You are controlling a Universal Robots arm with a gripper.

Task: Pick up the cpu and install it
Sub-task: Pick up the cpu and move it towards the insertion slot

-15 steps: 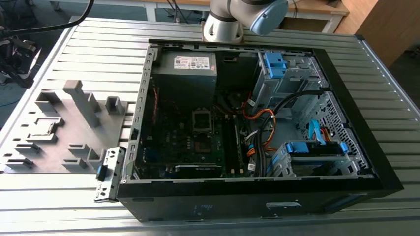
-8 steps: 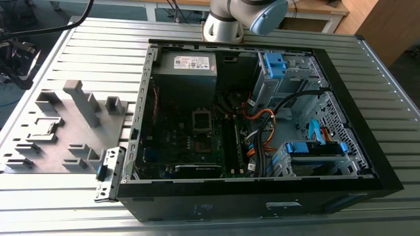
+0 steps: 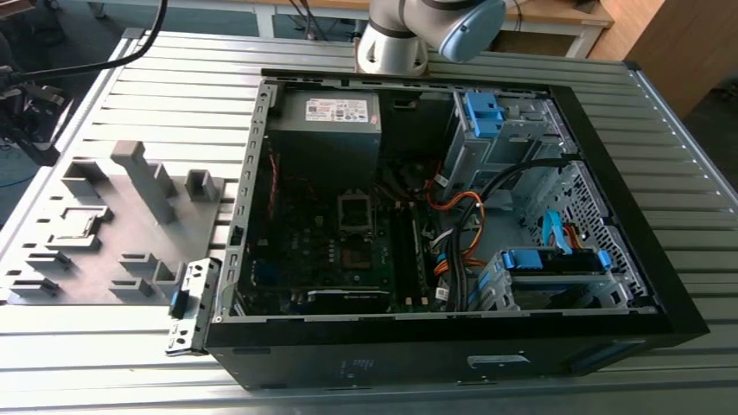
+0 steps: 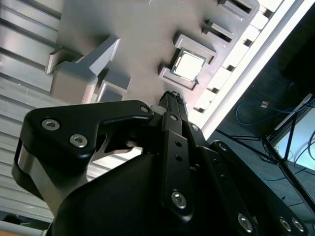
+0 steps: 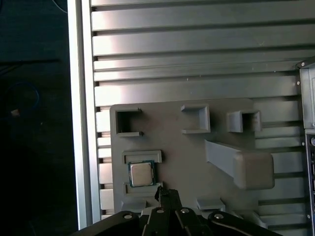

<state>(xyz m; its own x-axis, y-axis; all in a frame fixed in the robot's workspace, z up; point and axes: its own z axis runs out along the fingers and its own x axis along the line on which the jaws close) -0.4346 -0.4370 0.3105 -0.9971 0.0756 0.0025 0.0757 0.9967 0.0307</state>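
Cpu (image 5: 141,173) sat flat, metal lid up, in a shallow pocket of the grey fixture plate (image 5: 182,147). The plate lay on the slatted aluminium table (image 3: 150,86), at the exterior view's left of the open computer case (image 3: 645,285) and close to the table's edge rail. In both wrist views the gripper (image 5: 165,192) hovered just beside the pocket, not touching the chip. Its fingers were drawn together to a narrow tip with nothing between them. Cpu: small square, bright silver-grey lid with a darker greenish border of board around it. Plate: matte grey, looked moulded or printed, with raised U-shaped brackets and one long wedge-shaped block (image 5: 236,164). Low walls bounded the pocket on two opposite sides, and the other two sides looked open. Judgement: the part should be light and fully rigid, with a smooth lid likely to slip under a top pinch and a delicate underside. Best taken by the two exposed edges, kept level, with light force.
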